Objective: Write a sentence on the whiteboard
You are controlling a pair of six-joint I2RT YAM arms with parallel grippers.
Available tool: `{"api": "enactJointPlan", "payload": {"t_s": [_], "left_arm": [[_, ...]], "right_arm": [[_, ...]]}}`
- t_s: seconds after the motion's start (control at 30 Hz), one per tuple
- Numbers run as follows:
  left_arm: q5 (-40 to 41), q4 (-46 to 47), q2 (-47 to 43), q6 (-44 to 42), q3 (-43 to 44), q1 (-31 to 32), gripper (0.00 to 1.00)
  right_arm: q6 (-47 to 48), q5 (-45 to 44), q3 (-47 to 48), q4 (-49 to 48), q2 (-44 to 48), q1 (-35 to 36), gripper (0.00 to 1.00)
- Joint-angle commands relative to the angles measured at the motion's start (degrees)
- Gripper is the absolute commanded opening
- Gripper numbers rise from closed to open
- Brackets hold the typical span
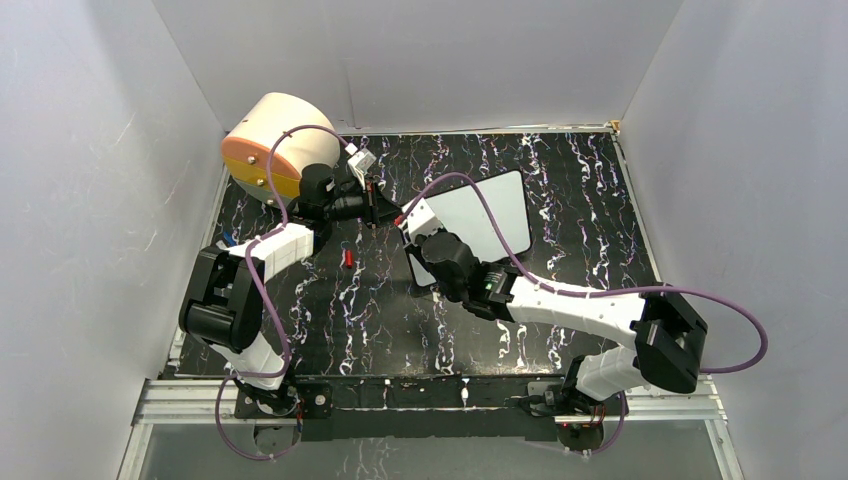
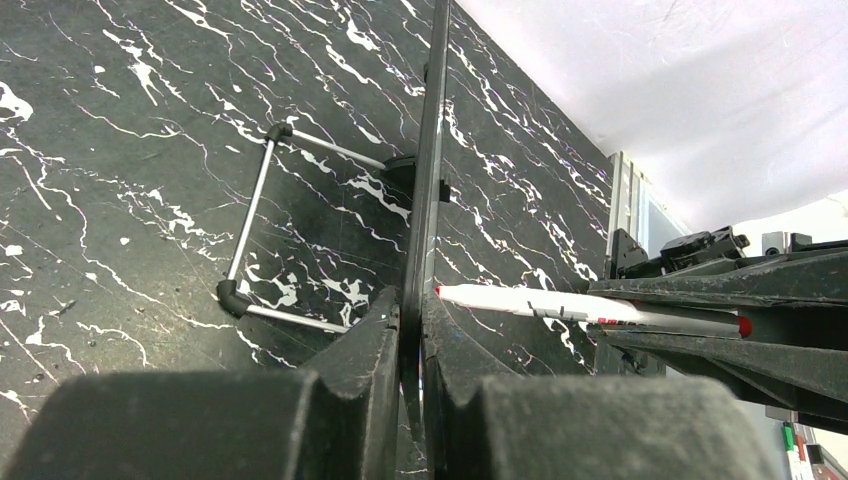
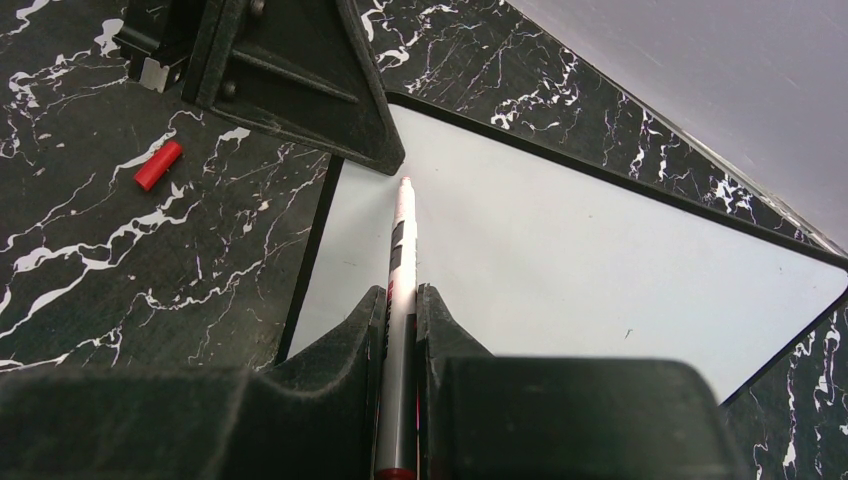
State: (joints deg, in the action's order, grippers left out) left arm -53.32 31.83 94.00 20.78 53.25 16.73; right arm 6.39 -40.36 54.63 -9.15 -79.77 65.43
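Pale grey walls (image 1: 420, 60) close in a black, white-veined marble-pattern tabletop (image 1: 580, 180). Near its middle, slightly right, the small white rounded-corner whiteboard with a thin dark rim (image 1: 485, 215) stands tilted rather than flat. My left gripper (image 2: 410, 320) is clamped tight on the board's left edge, one finger on each face. My right gripper (image 3: 400, 300) is closed around a slim white marker pen with red markings (image 3: 402, 240), whose tip touches the board's white face just beside my left fingers. A thin metal wire frame with black corners (image 2: 250, 230) juts from the board's back. A small red cylindrical cap (image 1: 347, 259) lies on the table left of the board. A beige drum with an orange band (image 1: 275, 140) sits at the far left.
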Motion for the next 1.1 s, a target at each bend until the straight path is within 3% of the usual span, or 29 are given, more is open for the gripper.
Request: {"api": "enactJointPlan", "payload": {"t_s": [0.0, 0.53, 1.07], "left_arm": [[2.2, -2.9, -2.0, -2.3, 0.8, 0.4, 0.0], [2.0, -3.4, -1.9, -2.5, 1.3, 0.5, 0.0], [1.4, -4.5, -1.7, -2.5, 2.2, 0.5, 0.0]], "right_arm": [[-0.4, -1.3, 2.4, -2.7, 0.1, 0.4, 0.0], [-0.4, -0.7, 3.5, -2.0, -1.8, 0.3, 0.0], [-2.2, -3.7, 4.8, 4.7, -2.3, 0.4, 0.0]]}}
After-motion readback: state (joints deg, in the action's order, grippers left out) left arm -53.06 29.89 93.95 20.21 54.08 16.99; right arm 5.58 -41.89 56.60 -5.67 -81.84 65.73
